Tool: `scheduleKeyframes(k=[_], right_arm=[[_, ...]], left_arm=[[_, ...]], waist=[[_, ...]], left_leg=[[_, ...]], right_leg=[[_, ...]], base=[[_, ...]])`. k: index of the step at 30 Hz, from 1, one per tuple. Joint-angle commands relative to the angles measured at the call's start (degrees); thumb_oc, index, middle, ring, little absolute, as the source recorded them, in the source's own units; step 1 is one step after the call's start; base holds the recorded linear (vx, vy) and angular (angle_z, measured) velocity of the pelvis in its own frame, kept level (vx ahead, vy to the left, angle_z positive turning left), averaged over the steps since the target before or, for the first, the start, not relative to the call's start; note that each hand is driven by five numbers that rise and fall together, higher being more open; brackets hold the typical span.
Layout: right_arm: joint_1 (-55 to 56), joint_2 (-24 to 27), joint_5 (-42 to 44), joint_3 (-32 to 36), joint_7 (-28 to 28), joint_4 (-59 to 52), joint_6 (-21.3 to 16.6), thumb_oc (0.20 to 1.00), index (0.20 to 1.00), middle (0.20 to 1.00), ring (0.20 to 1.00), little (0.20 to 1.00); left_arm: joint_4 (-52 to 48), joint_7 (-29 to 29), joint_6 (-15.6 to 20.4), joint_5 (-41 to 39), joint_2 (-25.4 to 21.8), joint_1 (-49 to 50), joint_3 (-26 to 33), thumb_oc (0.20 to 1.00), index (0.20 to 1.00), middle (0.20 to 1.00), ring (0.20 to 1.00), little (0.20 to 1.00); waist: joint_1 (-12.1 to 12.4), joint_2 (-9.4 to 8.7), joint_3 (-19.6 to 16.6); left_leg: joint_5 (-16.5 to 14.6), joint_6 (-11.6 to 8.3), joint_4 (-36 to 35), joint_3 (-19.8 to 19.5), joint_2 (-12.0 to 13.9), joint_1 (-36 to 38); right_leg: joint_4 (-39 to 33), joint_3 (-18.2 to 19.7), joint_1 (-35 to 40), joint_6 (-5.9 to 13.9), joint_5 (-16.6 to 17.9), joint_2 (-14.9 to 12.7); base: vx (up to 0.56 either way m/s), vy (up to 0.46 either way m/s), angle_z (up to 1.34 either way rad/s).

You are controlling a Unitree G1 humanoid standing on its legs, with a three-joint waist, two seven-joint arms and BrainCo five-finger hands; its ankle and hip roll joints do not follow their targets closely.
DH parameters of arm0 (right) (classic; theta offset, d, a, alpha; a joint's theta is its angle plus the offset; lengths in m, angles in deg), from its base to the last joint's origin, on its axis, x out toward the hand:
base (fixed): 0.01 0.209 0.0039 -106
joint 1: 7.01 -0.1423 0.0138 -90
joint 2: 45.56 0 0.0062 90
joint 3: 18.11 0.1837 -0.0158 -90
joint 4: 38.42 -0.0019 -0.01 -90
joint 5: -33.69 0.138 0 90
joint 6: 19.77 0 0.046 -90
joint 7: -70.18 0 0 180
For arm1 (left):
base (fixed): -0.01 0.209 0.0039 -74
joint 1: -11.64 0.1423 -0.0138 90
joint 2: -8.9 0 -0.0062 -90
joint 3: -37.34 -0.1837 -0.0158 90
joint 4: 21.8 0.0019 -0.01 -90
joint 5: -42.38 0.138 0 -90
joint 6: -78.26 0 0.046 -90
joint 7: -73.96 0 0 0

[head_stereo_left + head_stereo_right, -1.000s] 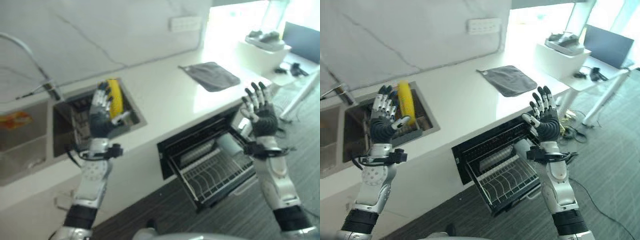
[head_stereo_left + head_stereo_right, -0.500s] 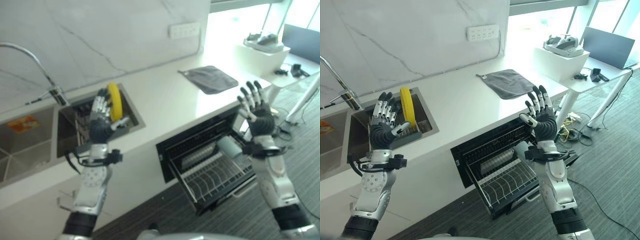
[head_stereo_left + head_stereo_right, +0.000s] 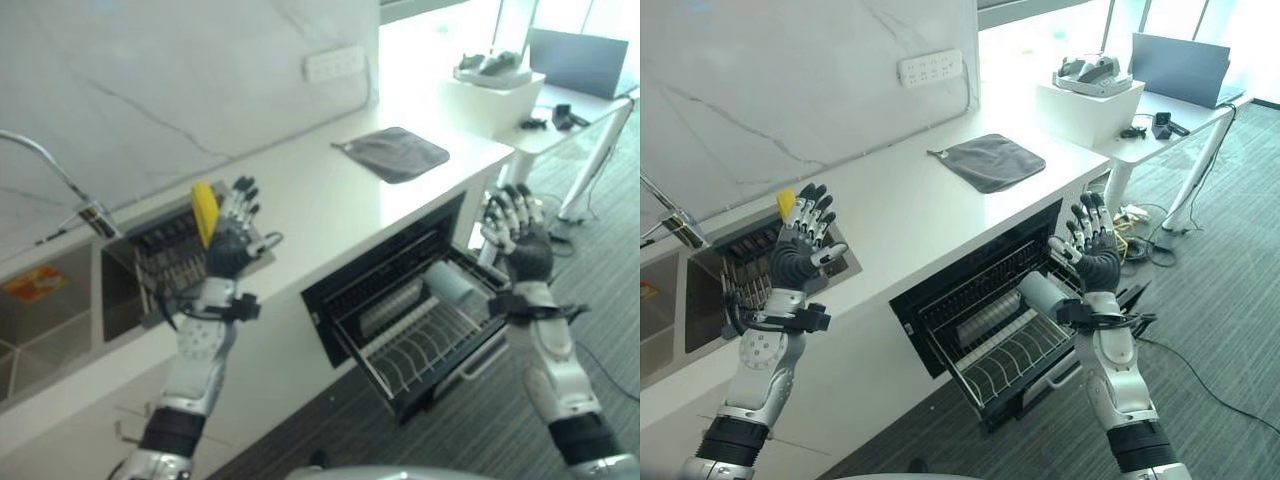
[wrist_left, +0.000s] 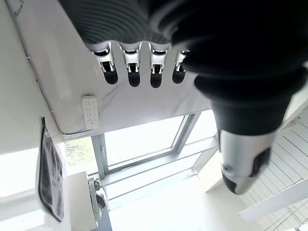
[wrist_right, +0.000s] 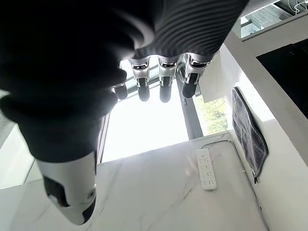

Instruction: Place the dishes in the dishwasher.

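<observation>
A yellow plate (image 3: 205, 212) stands on edge in a dark rack (image 3: 160, 262) set in the counter's sink, and its top edge (image 3: 786, 201) shows past my left hand. My left hand (image 3: 232, 243) is raised just right of the plate, fingers (image 4: 130, 67) straight, open and holding nothing. The dishwasher (image 3: 395, 270) under the counter is open, its wire rack (image 3: 425, 345) pulled out with a pale cup (image 3: 450, 283) lying in it. My right hand (image 3: 522, 250) is raised beyond the rack's right end, fingers (image 5: 161, 79) straight and open.
A grey cloth (image 3: 392, 152) lies on the white counter (image 3: 310, 200) to the right. A power strip (image 3: 930, 67) is fixed to the marble wall. A tap (image 3: 55, 180) arches over the sink at left. A white desk (image 3: 1140, 115) with a laptop stands at the far right.
The camera has shifted. My left hand has moved from the plate's left side to its right side. My right hand sits a little lower, beside the pulled-out rack.
</observation>
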Motion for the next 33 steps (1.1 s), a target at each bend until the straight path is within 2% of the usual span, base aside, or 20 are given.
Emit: scheduleKeyframes(k=[1, 2, 3, 6, 7, 8, 9, 11, 13, 14, 15, 17, 19, 24, 33], right_arm=[[-5.26, 0.09, -0.82, 2.99, -1.10, -3.85, -1.25, 1.000, 1.000, 1.000, 1.000, 1.000], [-5.36, 0.30, -0.76, 3.01, -1.12, -3.75, -1.42, 1.000, 1.000, 1.000, 1.000, 1.000], [-6.00, 0.06, -0.93, 2.79, -0.78, -3.10, -1.92, 1.000, 1.000, 1.000, 1.000, 1.000], [-7.39, -0.04, -1.43, 2.95, -0.16, -2.63, -2.64, 1.000, 1.000, 1.000, 1.000, 1.000], [-7.69, 0.44, -0.99, 3.02, 0.03, -3.05, -2.26, 1.000, 1.000, 1.000, 1.000, 1.000], [-7.74, 0.61, -0.23, 3.15, 0.19, -3.31, -2.01, 1.000, 1.000, 1.000, 1.000, 1.000], [-6.65, 0.38, 1.51, 3.87, 0.08, -3.65, -1.97, 1.000, 1.000, 1.000, 1.000, 1.000], [-4.90, -0.83, 2.71, 4.76, 0.36, -4.14, -3.89, 1.000, 1.000, 1.000, 1.000, 1.000], [-5.54, -2.81, 4.06, 4.67, 0.63, -3.57, -4.61, 1.000, 1.000, 1.000, 1.000, 1.000], [-5.71, -2.95, 4.21, 4.63, 0.57, -3.46, -4.67, 1.000, 1.000, 1.000, 1.000, 1.000], [-6.70, -3.30, 4.73, 4.40, 0.72, -3.49, -4.75, 1.000, 1.000, 1.000, 1.000, 1.000], [-6.96, -3.18, 3.90, 4.73, 0.89, -3.60, -5.39, 1.000, 1.000, 1.000, 1.000, 1.000], [-9.57, -3.17, 2.25, 3.41, 1.68, -2.85, -4.63, 1.000, 1.000, 1.000, 1.000, 1.000], [-11.51, -3.06, 0.48, 2.23, 2.47, -3.79, -2.30, 1.000, 1.000, 1.000, 1.000, 1.000], [-11.29, -2.08, -0.26, 0.76, -4.38, -6.17, 2.50, 1.000, 1.000, 1.000, 1.000, 1.000]], left_arm=[[-1.51, 1.80, 3.21, 0.40, -4.27, -5.29, 2.96, 1.000, 1.000, 1.000, 1.000, 1.000], [-1.92, 1.70, 3.30, 0.36, -4.12, -4.74, 3.22, 1.000, 1.000, 1.000, 1.000, 1.000], [-2.41, 1.44, 2.98, 0.54, -4.08, -4.29, 3.53, 1.000, 1.000, 1.000, 1.000, 1.000], [-2.77, 1.25, 2.73, 2.18, -3.75, -4.34, 3.70, 1.000, 1.000, 1.000, 1.000, 1.000], [-1.84, 1.01, 3.28, 0.80, -4.00, -4.87, 3.76, 1.000, 1.000, 1.000, 1.000, 1.000], [-1.49, 0.97, 3.30, -0.43, -4.34, -5.05, 3.98, 1.000, 1.000, 1.000, 1.000, 1.000], [-1.06, 0.09, 3.74, -1.26, -4.90, -4.74, 3.92, 1.000, 1.000, 1.000, 1.000, 1.000], [-1.89, -0.59, 3.07, -1.51, -5.70, -4.87, 3.43, 1.000, 1.000, 1.000, 1.000, 1.000], [-1.24, 0.16, 1.84, 0.69, -7.01, -6.18, 2.38, 1.000, 1.000, 1.000, 1.000, 1.000], [-1.15, 0.36, 1.83, 0.83, -7.21, -6.35, 2.25, 1.000, 1.000, 1.000, 1.000, 1.000], [-0.97, 0.36, 2.56, 1.07, -8.13, -6.14, 2.69, 1.000, 1.000, 1.000, 1.000, 1.000], [-2.19, -0.92, 2.40, 0.90, -8.48, -5.73, 4.19, 1.000, 1.000, 1.000, 1.000, 1.000], [-1.74, 1.02, 2.41, 1.26, -9.33, -6.86, 3.61, 1.000, 1.000, 1.000, 1.000, 1.000], [-1.69, 1.70, 2.70, 1.53, -7.33, -5.51, 4.02, 1.000, 1.000, 1.000, 1.000, 1.000], [-2.71, 3.63, 4.48, 1.93, -6.70, -2.73, 6.41, 1.000, 1.000, 1.000, 1.000, 1.000]], waist=[[-0.09, -5.76, 3.05], [0.29, -5.87, 3.75], [0.68, -5.63, 4.34], [0.78, -4.61, 4.56], [0.57, -4.13, 4.50], [0.31, -3.89, 4.27], [-0.06, -3.66, 3.88], [0.18, -4.15, 3.71], [0.77, -4.80, 3.95], [0.90, -4.87, 4.01], [2.14, -4.83, 3.84], [3.79, -5.04, 3.34], [4.28, -5.13, 3.01], [5.53, -5.35, 1.79], [7.23, -5.37, 0.22]], left_leg=[[-3.75, -2.15, 12.86, -3.44, -1.24, -1.26], [-2.47, -2.42, 16.77, -4.41, -1.19, -3.02], [-1.34, -2.50, 17.31, -6.44, -0.62, -4.10], [3.96, -4.12, 8.97, -9.18, 4.15, -2.61], [3.81, -4.50, 5.81, -10.64, 5.18, -1.85], [0.76, -4.35, 3.72, -10.54, 4.60, -0.61], [-1.25, -4.04, 3.35, -8.61, 3.58, 0.77], [-3.14, -2.66, 3.89, -8.19, 1.40, 1.12], [-4.00, -1.15, 2.64, -8.02, -0.11, 2.59], [-3.99, -1.06, 2.44, -7.82, -0.15, 2.77], [-3.03, -0.59, 0.52, -5.89, 0.23, 3.43], [-2.40, -0.68, -0.46, -4.52, 0.24, 3.20], [-1.87, -0.74, -1.28, -4.98, 0.35, 2.52], [-0.35, -2.76, -1.35, -3.67, 1.70, 0.96], [-0.05, -3.50, -1.35, -3.86, 1.59, 0.17]], right_leg=[[6.35, 6.88, -2.39, -6.78, -2.24, 3.47], [6.80, 7.16, -2.23, -7.10, -2.13, 3.40], [7.57, 7.82, -2.26, -7.13, -2.08, 3.62], [8.90, 9.28, -2.40, -5.92, -2.69, 2.18], [9.36, 10.30, -2.43, -5.00, -2.99, 0.59], [9.58, 10.75, -2.81, -3.93, -2.92, -0.79], [9.65, 10.28, -2.83, -2.43, -2.18, -3.02], [8.22, 9.57, -2.54, -0.37, 0.23, -5.80], [8.81, 7.90, -3.88, 0.93, 3.56, -7.41], [9.19, 7.76, -4.15, 1.01, 3.73, -7.41], [12.90, 4.43, -4.89, 1.14, 2.35, -5.56], [12.57, 0.08, -4.45, 0.44, 0.43, -4.73], [9.99, -0.10, -3.70, -0.72, 0.18, -3.81], [3.30, -2.12, -0.57, -1.43, 1.21, -2.79], [-0.91, -4.92, 2.05, -1.44, 2.44, -2.98]], base=[[0.04, 0.030, -0.08], [0.07, 0.112, -0.09], [0.11, 0.277, -0.11], [0.12, 0.433, -0.29], [0.15, 0.615, -0.19], [0.18, 0.701, -0.20], [0.15, 0.556, -0.26], [0.12, 0.391, -0.18], [0.07, 0.164, 0.13], [0.01, 0.101, 0.06], [-0.03, 0.066, -0.01], [-0.04, 0.017, -0.46], [-0.05, -0.045, -0.24], [-0.03, -0.027, -0.04], [-0.02, 0.022, -0.01]])
